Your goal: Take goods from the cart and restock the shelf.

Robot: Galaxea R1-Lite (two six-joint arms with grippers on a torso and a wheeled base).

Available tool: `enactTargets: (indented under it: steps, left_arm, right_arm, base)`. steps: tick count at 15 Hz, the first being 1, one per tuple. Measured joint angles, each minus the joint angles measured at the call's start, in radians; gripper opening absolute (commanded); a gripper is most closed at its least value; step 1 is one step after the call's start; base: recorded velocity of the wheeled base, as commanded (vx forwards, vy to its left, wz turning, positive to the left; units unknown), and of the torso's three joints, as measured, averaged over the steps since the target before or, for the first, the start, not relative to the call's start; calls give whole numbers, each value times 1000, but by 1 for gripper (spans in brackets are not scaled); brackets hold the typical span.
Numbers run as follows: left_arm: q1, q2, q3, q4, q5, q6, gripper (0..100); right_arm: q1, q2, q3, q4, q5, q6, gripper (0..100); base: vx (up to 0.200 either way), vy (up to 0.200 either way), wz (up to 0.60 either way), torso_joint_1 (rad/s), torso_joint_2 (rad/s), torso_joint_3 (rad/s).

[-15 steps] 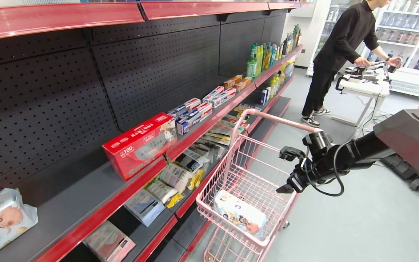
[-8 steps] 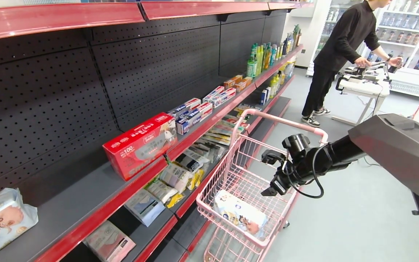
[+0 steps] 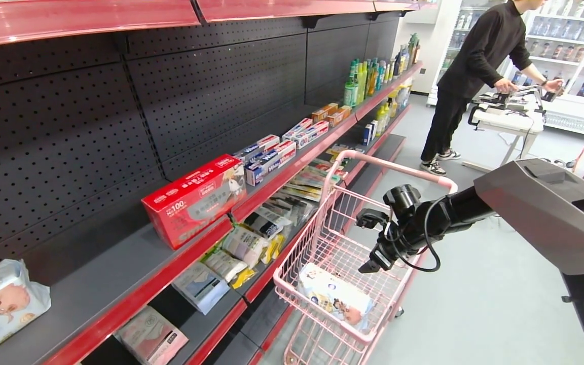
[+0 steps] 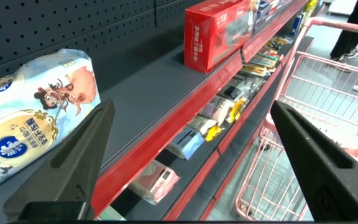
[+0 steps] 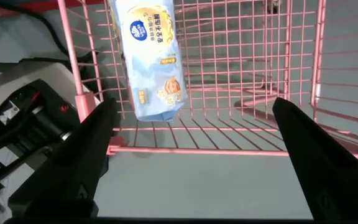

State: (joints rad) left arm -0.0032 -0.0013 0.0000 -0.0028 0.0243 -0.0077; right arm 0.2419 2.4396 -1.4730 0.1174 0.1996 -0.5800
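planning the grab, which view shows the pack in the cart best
The right wrist view: the pack lies unobstructed on the cart floor. The head view shows it smaller, behind the cart's wires. The left wrist view catches the cart's side, the pack too unclear to tell.

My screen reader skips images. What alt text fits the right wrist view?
The open right gripper hangs above the pink cart, where one blue-and-white soft pack lies on the wire floor.

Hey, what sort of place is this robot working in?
Probably a small supermarket aisle: long red-edged shelves of boxes and bottles, a pink shopping cart, and drink coolers behind.
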Motion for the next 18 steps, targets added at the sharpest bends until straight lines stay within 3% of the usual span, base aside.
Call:
enactTargets:
  steps: [18]
  left_arm:
    - [0, 0, 0, 0, -1, 0, 100]
  right_arm:
    - [63, 60, -37, -1, 2, 0, 100]
  base:
    - [0, 0, 0, -107, 243, 130]
